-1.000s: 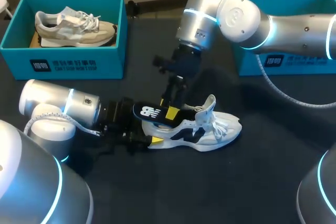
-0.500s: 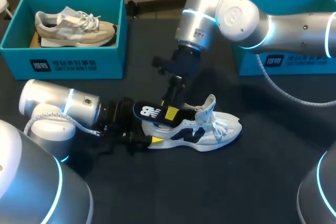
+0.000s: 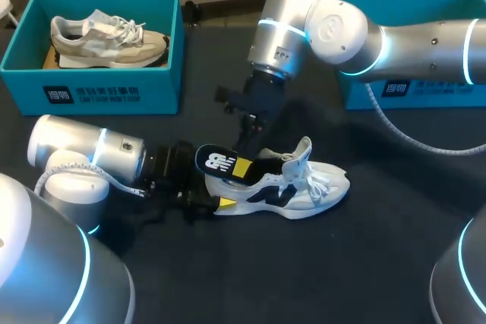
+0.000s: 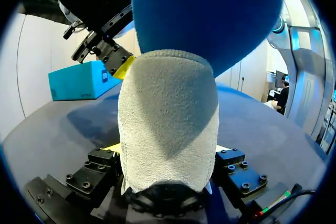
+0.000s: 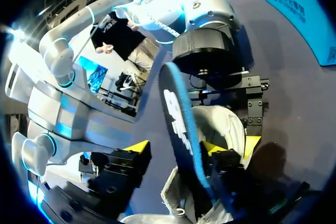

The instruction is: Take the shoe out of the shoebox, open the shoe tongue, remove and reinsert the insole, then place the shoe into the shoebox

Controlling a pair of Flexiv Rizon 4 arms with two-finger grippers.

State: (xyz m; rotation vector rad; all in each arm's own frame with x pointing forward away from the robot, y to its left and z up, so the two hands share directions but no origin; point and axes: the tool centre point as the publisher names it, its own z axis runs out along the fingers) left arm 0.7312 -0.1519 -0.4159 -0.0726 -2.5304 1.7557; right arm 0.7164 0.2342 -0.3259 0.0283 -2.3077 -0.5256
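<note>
A white and black sneaker (image 3: 304, 184) stands on its sole on the dark table. My left gripper (image 3: 216, 193) is shut on its heel. In the left wrist view the pale heel (image 4: 168, 119) fills the gap between the fingers (image 4: 102, 163). A dark blue insole (image 3: 216, 162) sticks up out of the heel opening. My right gripper (image 3: 244, 163) comes down from above and straddles it. In the right wrist view the insole (image 5: 176, 108) stands between the yellow tips of my right gripper (image 5: 176, 148), with a gap on one side, so it is open.
A teal shoebox (image 3: 114, 89) at the back left holds a beige sneaker (image 3: 106, 36). A second teal shoebox (image 3: 410, 89) stands at the back right, behind my right arm. The table in front of the sneaker is bare.
My right gripper's fingers have drawn closer around the insole and the arm has shifted slightly left. The insole's free end has tipped up a little. The left arm is still.
</note>
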